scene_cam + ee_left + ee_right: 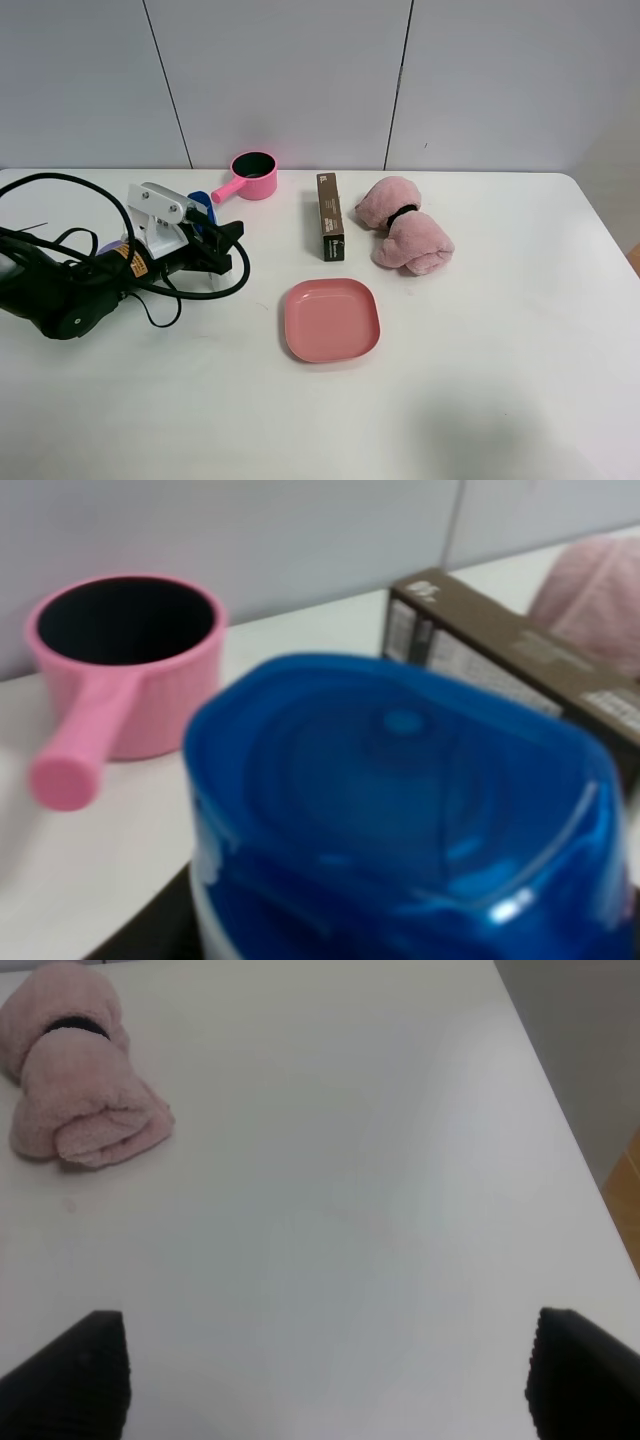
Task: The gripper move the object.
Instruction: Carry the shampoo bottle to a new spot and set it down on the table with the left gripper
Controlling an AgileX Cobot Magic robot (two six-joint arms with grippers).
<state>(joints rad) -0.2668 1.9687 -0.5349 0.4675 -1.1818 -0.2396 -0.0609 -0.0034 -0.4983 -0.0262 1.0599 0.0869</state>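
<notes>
The white bottle stands at the table's left. Its blue cap (200, 204) and a bit of its body show in the high view, and the cap fills the left wrist view (400, 810). My left gripper (222, 243), a black claw with a white block, lies low around the bottle and looks shut on it. The finger pads and most of the bottle's body are hidden. My right gripper (325, 1380) is out of the high view. Its two dark fingertips (70, 1380) stand wide apart over bare table, open and empty.
A pink pot with a handle (250, 177) stands behind the bottle and also shows in the left wrist view (125, 670). A brown box (329, 217), a pink rolled towel (405, 238) and a pink square plate (331, 319) lie mid-table. A purple-lidded jar (103, 246) is partly hidden behind the left arm.
</notes>
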